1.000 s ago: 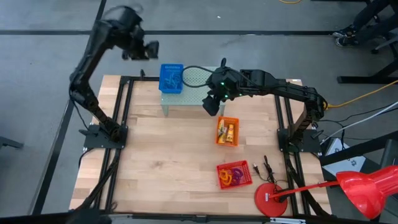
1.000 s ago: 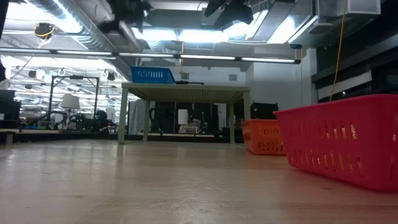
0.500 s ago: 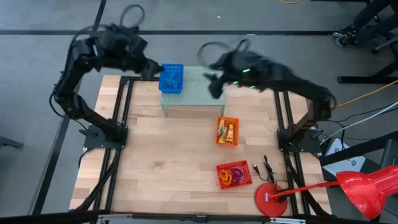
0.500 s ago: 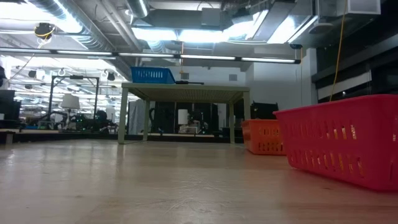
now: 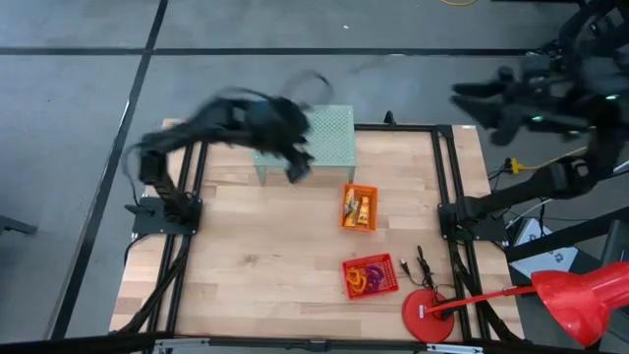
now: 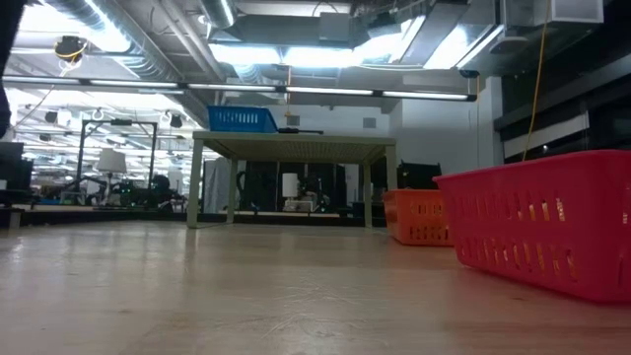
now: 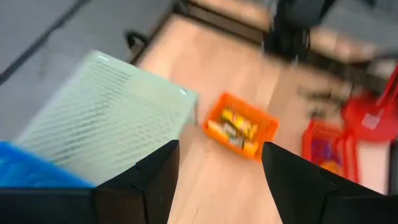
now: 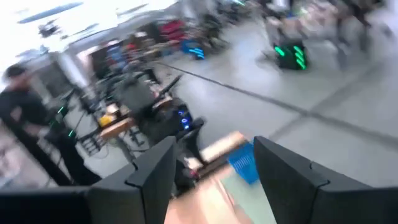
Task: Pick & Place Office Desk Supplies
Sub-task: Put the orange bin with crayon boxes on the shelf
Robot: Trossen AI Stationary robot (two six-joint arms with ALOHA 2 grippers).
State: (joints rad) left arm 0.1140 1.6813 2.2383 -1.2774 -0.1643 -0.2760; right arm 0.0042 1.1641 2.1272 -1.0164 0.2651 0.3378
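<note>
High view: left arm [image 5: 226, 123] swung in from the far-left corner; it now lies blurred over the near end of the green stand [image 5: 329, 138], where the blue basket stood a second ago.
Left gripper [image 7: 217, 180]: fingers wide apart, nothing between them; it looks down past the stand at the tabletop [image 7: 205, 186].
Blue basket [image 7: 34, 168]: hidden under the arm from above; left wrist view shows a blue edge beside the stand, probably the basket, though blurred.
Right arm [image 5: 536, 98]: pulled away from the stand, now off the tabletop at the far right.
Right gripper [image 8: 214, 180]: fingers open, empty, facing the room.
Supplies: yellow-and-white pieces in the orange basket [image 5: 359, 207]; loops in the red basket [image 5: 370, 275].
Meaning: neither gripper carries anything; the left arm looks headed for the next pick, the right out of its way.
</note>
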